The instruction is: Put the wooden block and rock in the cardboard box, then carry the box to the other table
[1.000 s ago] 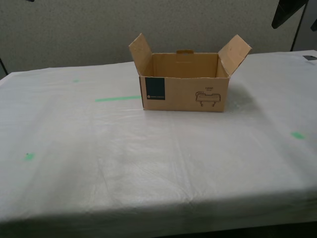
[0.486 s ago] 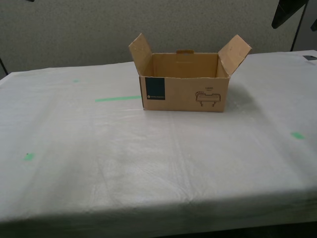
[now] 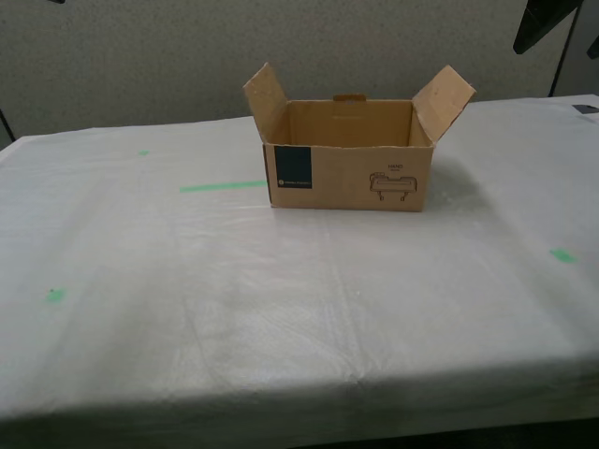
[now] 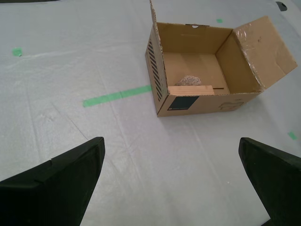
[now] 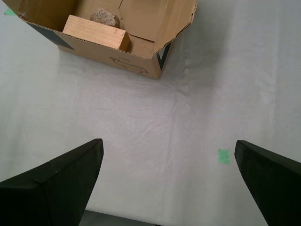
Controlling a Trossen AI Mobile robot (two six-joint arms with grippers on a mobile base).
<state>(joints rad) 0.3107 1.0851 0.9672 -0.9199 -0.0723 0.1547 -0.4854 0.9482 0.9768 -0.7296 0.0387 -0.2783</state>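
Cardboard box parked on the other table, flaps up.

Wooden block and rock are seen inside it, rock just behind the block. My first gripper and my second gripper are held wide open, nothing gripped, well clear of the box.

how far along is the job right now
Done: the block and rock lie inside the box, which sits on the sheeted table with green tape marks. In hand: nothing; my first gripper and my second gripper hang open above the sheet, clear of the box. Left: seemingly nothing, if this is the other table.
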